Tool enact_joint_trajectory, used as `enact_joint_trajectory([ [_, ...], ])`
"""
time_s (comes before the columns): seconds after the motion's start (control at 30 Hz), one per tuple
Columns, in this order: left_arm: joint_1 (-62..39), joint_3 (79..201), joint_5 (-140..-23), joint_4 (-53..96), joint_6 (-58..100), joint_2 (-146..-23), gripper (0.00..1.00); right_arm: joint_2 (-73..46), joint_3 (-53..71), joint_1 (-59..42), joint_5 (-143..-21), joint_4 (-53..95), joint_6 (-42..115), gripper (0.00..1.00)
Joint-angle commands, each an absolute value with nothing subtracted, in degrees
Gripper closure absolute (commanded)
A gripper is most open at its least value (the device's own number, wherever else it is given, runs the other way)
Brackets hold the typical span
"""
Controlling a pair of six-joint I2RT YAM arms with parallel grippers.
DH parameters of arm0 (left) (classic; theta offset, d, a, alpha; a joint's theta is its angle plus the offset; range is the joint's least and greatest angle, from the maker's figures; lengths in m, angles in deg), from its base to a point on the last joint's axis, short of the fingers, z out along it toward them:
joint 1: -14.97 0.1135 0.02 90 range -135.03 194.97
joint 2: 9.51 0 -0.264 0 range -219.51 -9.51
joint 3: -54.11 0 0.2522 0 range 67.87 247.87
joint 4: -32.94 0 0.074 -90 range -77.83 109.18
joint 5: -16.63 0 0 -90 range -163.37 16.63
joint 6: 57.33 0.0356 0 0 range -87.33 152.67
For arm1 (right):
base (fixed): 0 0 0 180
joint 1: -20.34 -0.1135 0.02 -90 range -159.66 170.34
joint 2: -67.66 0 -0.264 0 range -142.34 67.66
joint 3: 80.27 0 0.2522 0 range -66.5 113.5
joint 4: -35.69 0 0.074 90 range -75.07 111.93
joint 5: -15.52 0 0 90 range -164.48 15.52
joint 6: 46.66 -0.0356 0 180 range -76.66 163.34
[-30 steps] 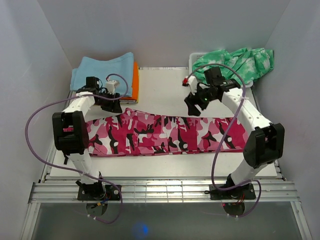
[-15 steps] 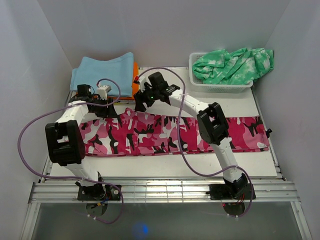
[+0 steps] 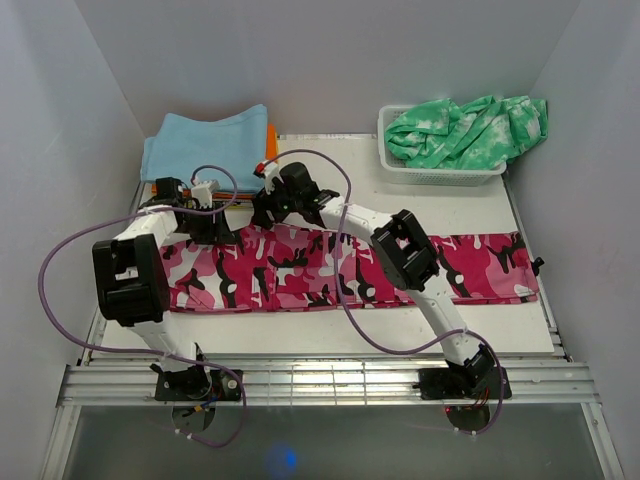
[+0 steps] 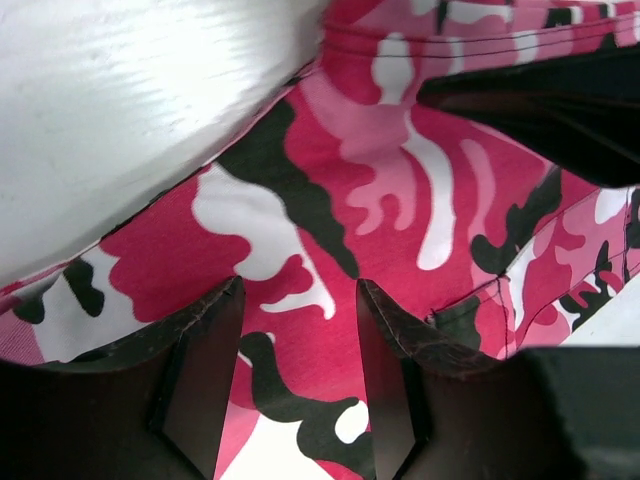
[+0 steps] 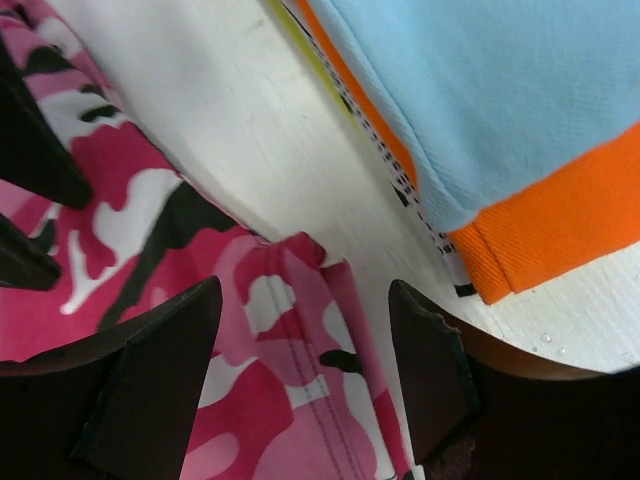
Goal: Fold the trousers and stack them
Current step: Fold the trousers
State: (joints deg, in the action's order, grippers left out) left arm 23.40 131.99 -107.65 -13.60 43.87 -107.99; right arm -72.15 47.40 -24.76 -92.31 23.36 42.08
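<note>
Although both arms reach toward the far left corner of the tabletop (image 3: 470, 205), neither pincer has fabric clamped. The trousers (image 3: 290, 270) lie flat as one long pink camouflage strip. It runs from the left edge nearly to the right edge, about midway between the near and far edges.

The left pincer (image 4: 297, 350) is down at the strip's far left part. Its two fingers (image 4: 205, 385) are moderately apart, with a flat stretch of camouflage cloth showing between them. Whether the tips press on the cloth I cannot tell.

The right arm is stretched across from the right side. The right pincer (image 5: 290, 375) hangs with its fingers wide apart over the trousers' far hem, where a stitched corner of cloth meets bare tabletop.

Just beyond it, at the far left corner, sits a stack of folded clothes (image 3: 205, 140), with a light blue piece (image 5: 500, 80) lying on an orange piece (image 5: 545, 235). At the far right corner a white basket (image 3: 440, 178) holds a green-and-white tie-dye garment (image 3: 465, 125).
</note>
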Motion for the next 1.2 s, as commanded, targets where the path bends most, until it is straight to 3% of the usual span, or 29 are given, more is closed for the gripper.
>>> enact_joint_trajectory([
  [0.0,25.5,131.3,-108.7,-13.5,39.9,-109.5,0.41,-74.1,49.5,-24.7,-90.7,28.3,40.2,0.30],
  [0.2,26.1,131.3,-107.2,-14.5,38.6,-112.3,0.42,-76.5,49.4,-25.1,-92.5,27.2,40.9,0.38],
  [0.27,26.2,131.3,-106.0,-15.0,38.7,-113.0,0.43,-76.6,49.0,-25.1,-91.8,26.9,41.5,0.47],
  [0.3,26.2,131.2,-105.5,-15.2,38.8,-113.1,0.43,-76.6,48.9,-25.0,-91.4,26.8,41.8,0.61],
  [0.37,26.4,130.6,-104.2,-15.9,39.1,-113.6,0.43,-76.1,48.9,-25.0,-89.5,26.6,41.9,0.76],
  [0.4,26.7,130.4,-103.8,-16.0,39.3,-113.7,0.44,-76.0,49.1,-25.0,-88.4,26.4,41.8,0.91],
  [0.63,29.3,127.2,-100.6,-17.2,41.6,-113.8,0.50,-73.6,48.8,-23.2,-73.5,24.0,39.0,0.92],
  [0.87,33.1,126.8,-97.9,-18.0,43.5,-114.3,0.56,-72.2,45.7,-22.5,-68.8,22.0,39.5,0.92],
  [0.9,33.4,126.8,-97.7,-18.1,43.6,-114.4,0.56,-71.7,45.2,-22.5,-69.7,20.0,39.6,0.91],
  [0.93,33.5,127.5,-97.7,-18.3,43.6,-114.4,0.56,-71.6,45.1,-22.5,-70.8,19.7,39.9,0.83],
  [0.97,33.6,127.8,-98.1,-18.8,43.7,-114.4,0.54,-71.2,45.3,-22.5,-74.1,19.5,40.3,0.70],
  [1.0,33.5,128.2,-99.7,-19.1,44.1,-114.1,0.52,-69.9,45.2,-22.5,-76.7,19.3,41.0,0.47],
  [1.1,33.5,129.8,-102.0,-19.7,45.1,-112.7,0.39,-65.1,44.6,-22.5,-81.5,17.9,44.8,0.09],
  [1.17,33.5,130.7,-101.9,-20.0,45.3,-111.4,0.34,-61.8,43.0,-21.9,-83.4,14.3,49.6,0.02],
])
